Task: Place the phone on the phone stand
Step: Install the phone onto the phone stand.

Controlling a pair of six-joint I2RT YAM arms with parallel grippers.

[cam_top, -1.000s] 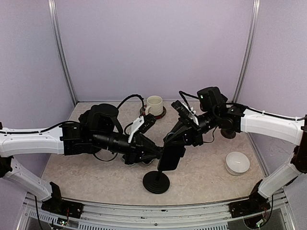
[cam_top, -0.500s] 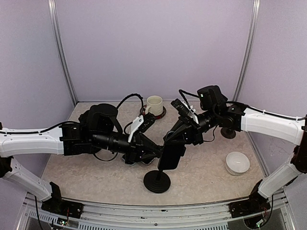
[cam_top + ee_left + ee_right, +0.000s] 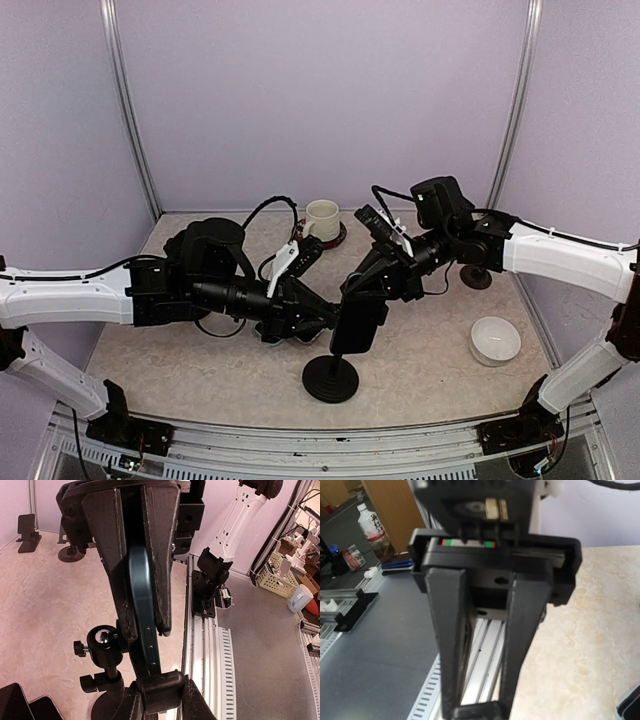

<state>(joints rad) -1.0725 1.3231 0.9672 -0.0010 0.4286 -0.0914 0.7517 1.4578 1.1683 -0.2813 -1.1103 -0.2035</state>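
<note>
Left wrist view: left gripper (image 3: 145,627) clamped across the faces of the phone (image 3: 150,655) at mid-body, edge buttons showing. Right gripper (image 3: 368,292) pinches the upper end. Phone: rigid thin slab, probably light, glossy, slippery and breakable; best taken across the flat faces. Long axis near upright, lower end pointing down, just above the phone stand (image 3: 330,378) at centre-near on the desk (image 3: 430,370); not yet seated.
</note>
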